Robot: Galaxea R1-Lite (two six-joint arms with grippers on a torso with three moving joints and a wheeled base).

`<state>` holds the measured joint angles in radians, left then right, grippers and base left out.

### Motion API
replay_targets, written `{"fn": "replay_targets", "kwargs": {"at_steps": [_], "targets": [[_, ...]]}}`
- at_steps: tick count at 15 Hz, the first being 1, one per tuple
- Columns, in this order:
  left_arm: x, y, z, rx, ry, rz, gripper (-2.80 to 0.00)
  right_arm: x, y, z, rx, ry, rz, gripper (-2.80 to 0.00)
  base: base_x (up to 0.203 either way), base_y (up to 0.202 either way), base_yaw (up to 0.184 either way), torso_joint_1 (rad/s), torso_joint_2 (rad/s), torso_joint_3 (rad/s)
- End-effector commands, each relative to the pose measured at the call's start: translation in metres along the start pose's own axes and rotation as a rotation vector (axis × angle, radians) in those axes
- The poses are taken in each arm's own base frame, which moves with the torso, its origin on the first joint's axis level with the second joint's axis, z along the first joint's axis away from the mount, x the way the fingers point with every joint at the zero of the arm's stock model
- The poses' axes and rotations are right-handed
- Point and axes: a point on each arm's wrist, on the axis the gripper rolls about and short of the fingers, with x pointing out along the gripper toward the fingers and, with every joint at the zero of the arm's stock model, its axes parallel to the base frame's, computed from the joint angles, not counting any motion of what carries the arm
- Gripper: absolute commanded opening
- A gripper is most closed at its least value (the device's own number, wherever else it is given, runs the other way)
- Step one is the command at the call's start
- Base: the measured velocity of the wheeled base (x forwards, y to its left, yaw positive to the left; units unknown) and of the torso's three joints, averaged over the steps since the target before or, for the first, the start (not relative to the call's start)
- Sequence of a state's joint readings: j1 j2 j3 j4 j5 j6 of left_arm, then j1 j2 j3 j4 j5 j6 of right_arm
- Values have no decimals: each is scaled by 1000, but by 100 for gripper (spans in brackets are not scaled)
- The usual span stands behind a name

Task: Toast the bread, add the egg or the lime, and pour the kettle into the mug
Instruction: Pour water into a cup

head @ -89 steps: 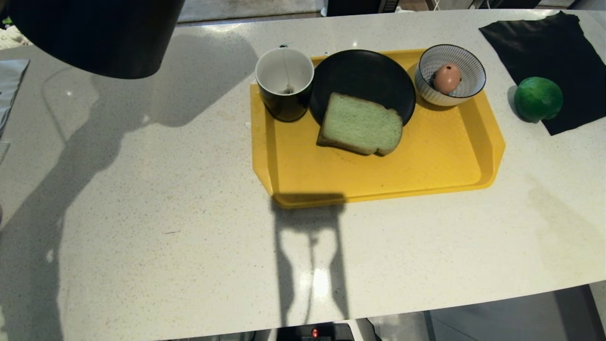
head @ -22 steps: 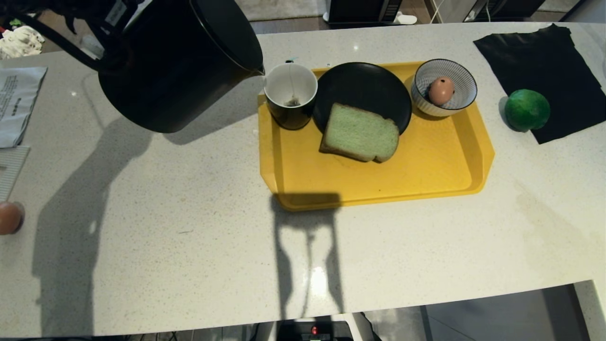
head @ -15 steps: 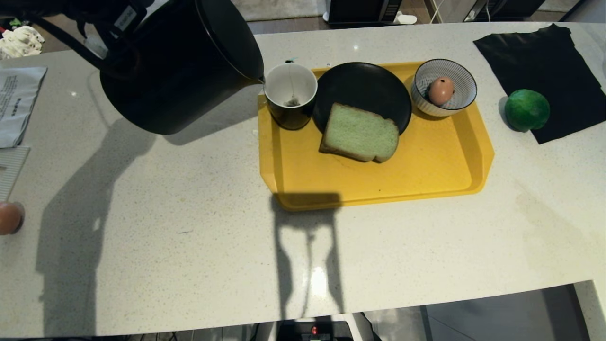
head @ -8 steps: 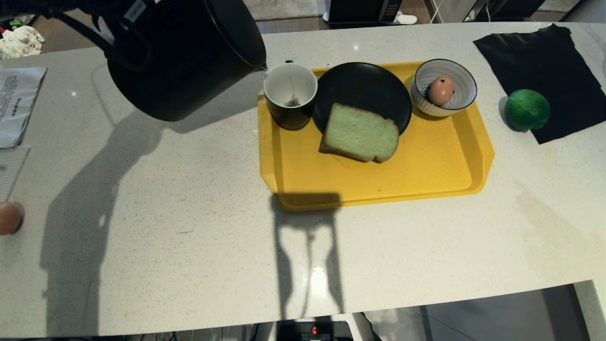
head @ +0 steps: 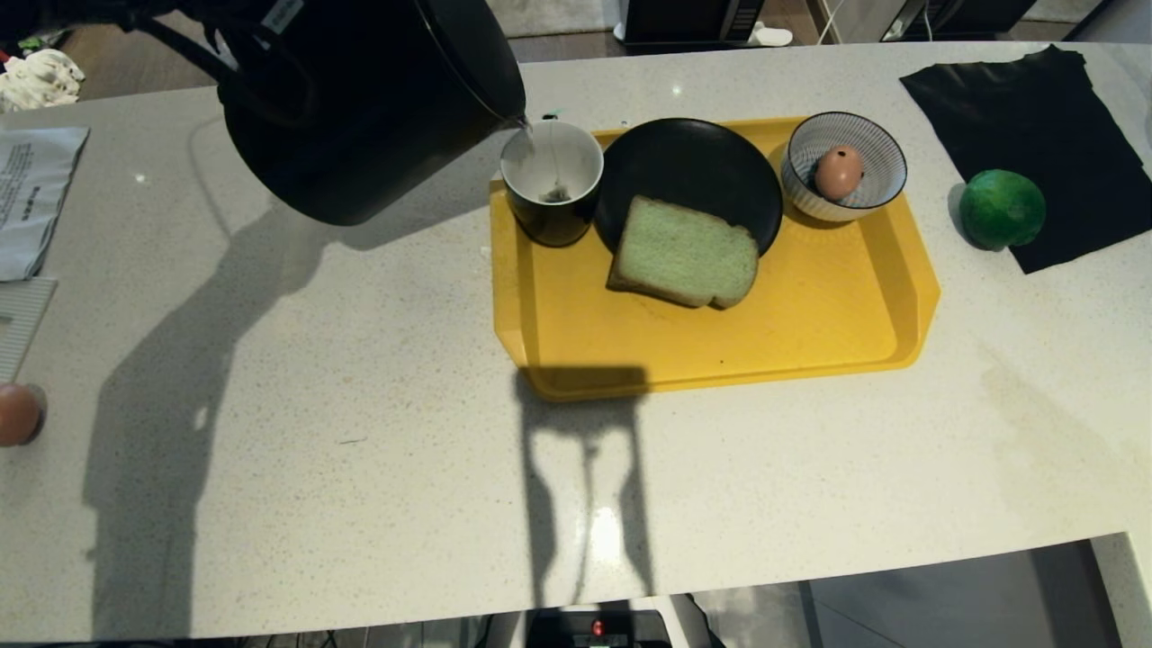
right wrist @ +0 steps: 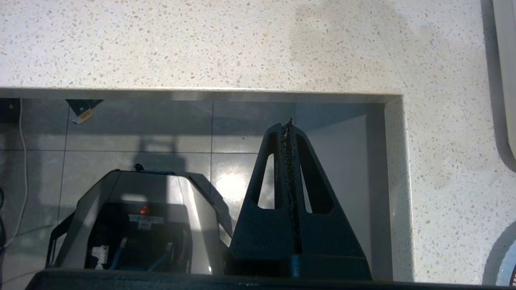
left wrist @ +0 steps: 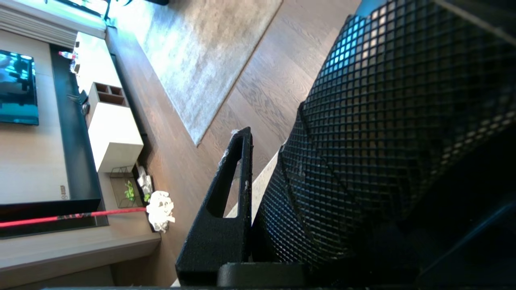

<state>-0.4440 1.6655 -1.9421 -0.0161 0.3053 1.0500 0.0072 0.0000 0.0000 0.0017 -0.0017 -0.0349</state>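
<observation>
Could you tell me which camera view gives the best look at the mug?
The head view: the mug stands on the yellow tray, with the tilted kettle pouring into it. The left wrist view shows only the kettle; the right wrist view shows no mug.

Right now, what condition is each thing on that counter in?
Kettle: tipped, spout over the mug, held by the left gripper.
Mug: upright on the tray, tea bag inside.
Bread: flat, half on the plate.
Egg: whole, in the bowl.
Lime: whole, on the cloth's edge.
Right gripper: shut, empty, just past the counter edge.
</observation>
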Motion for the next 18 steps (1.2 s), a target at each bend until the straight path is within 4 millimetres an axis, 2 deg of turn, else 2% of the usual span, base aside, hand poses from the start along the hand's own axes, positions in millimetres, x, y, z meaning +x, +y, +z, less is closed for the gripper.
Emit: {"fn": "replay_targets", "kwargs": {"at_steps": [1,18], "targets": [[0,-4,4,0,-10,-9,-280,0,0,0,0,2,1,-280,0,0,0,0,0,0],[-4,-7,12,-11,-10,-10,-280,0,0,0,0,2,1,-280,0,0,0,0,0,0]]}}
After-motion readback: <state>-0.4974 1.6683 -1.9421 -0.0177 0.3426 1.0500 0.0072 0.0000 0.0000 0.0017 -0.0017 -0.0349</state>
